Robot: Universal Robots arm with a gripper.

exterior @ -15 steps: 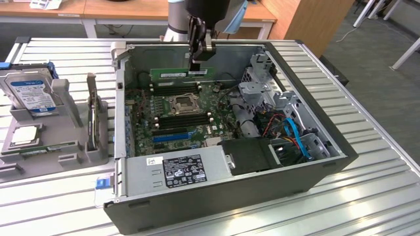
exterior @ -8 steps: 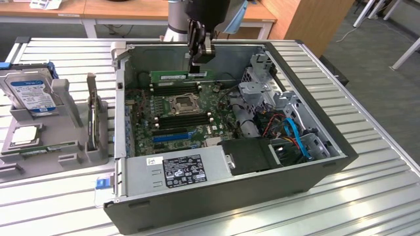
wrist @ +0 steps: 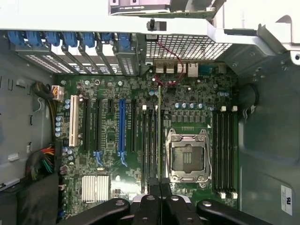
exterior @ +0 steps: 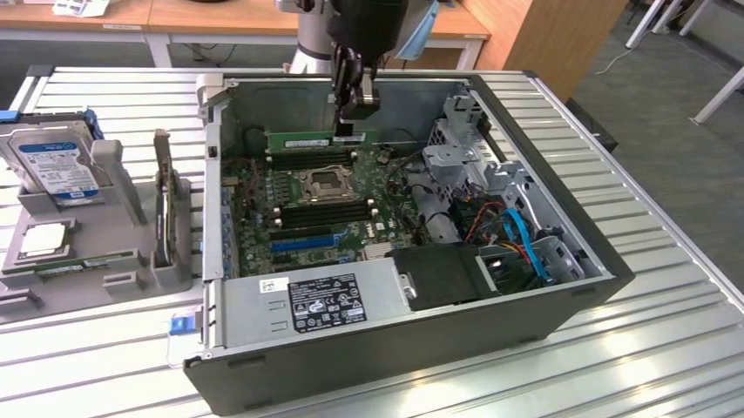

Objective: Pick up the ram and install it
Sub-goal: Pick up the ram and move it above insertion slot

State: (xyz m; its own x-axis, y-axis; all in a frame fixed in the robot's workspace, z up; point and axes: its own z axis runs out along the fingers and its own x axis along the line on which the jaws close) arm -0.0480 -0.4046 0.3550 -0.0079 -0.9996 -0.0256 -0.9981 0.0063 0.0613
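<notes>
The arm reaches straight down from above into the open computer case (exterior: pixel 558 287), which lies on its side on the slatted metal table (exterior: pixel 651 348). The wrist is vertical and the hand (exterior: pixel 347 131) points at the motherboard (exterior: pixel 250 187). The hand is closed on the ram (exterior: pixel 305 138), with its 2 black fingers (wrist: pixel 151 199) pressed together on the stick's upper edge near 1 end. In the exterior view the ram is a long, narrow green strip held level on its long edge. It carries a pale label near the middle, and most of its length reaches out from the hand toward the exterior view's left. It hangs high above the board, over the gap between the near group of black slots (exterior: pixel 312 159) and the processor socket (exterior: pixel 322 181). In the wrist view the ram (wrist: pixel 159 136) shows edge-on as a thin line running away from the hand (wrist: pixel 160 187). There it lies parallel to the long black slots (wrist: pixel 147 145), between them and the socket (wrist: pixel 187 159). Its lower edge is well clear of the slots. On the exterior view's left, a grey holder (exterior: pixel 70 244) stands on the table with a hard drive (exterior: pixel 52 161) upright in it.
</notes>
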